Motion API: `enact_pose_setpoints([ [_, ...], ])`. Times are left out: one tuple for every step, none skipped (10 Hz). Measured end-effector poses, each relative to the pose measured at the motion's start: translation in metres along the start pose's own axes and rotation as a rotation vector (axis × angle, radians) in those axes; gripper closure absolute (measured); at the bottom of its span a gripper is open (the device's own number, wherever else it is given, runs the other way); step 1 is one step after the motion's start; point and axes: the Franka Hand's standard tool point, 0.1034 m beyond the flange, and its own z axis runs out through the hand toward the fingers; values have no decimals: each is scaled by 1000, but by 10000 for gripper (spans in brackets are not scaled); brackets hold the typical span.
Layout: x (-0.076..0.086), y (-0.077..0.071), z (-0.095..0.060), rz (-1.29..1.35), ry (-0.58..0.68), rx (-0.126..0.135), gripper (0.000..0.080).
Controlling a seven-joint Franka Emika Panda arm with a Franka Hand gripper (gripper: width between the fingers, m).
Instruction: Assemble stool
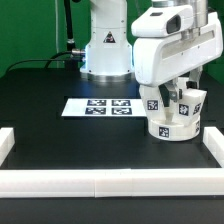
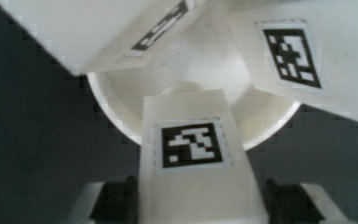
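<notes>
partly hidden seat (image 1: 172,127), leg (image 2: 201,150) between jaws — fingertips cropped

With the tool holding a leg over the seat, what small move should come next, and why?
Probably finish turning the white tagged block leg held by the tool: it stands upright in the round white plastic seat, where other legs already stand.

The seat (image 1: 172,126) sits at the frame's right on the tabletop (image 1: 50,130), legs (image 1: 190,100) on it; the marker board (image 1: 100,106) lies to its left, centre frame.
</notes>
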Motion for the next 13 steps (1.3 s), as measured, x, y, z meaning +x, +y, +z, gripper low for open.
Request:
enact_pose_setpoints([
  [1, 1, 0, 41, 22, -6, 463],
  [2, 2, 0, 121, 47, -17, 463],
  [3, 3, 0, 189, 65, -20, 463],
  [5, 6, 0, 264, 90, -22, 463],
  [7, 10, -1, 345, 117, -20, 463],
  [7, 11, -2, 379, 123, -16, 463],
  [6, 15, -3, 407, 122, -10, 436],
  [5, 19, -5, 403, 104, 0, 436],
  [8, 21, -9, 392, 95, 6, 232],
  [8, 20, -8, 391, 98, 5, 232],
  [7, 20, -8, 392, 97, 6, 175],
  [7, 20, -8, 392, 97, 6, 157],
  [7, 20, -8, 392, 97, 6, 157],
])
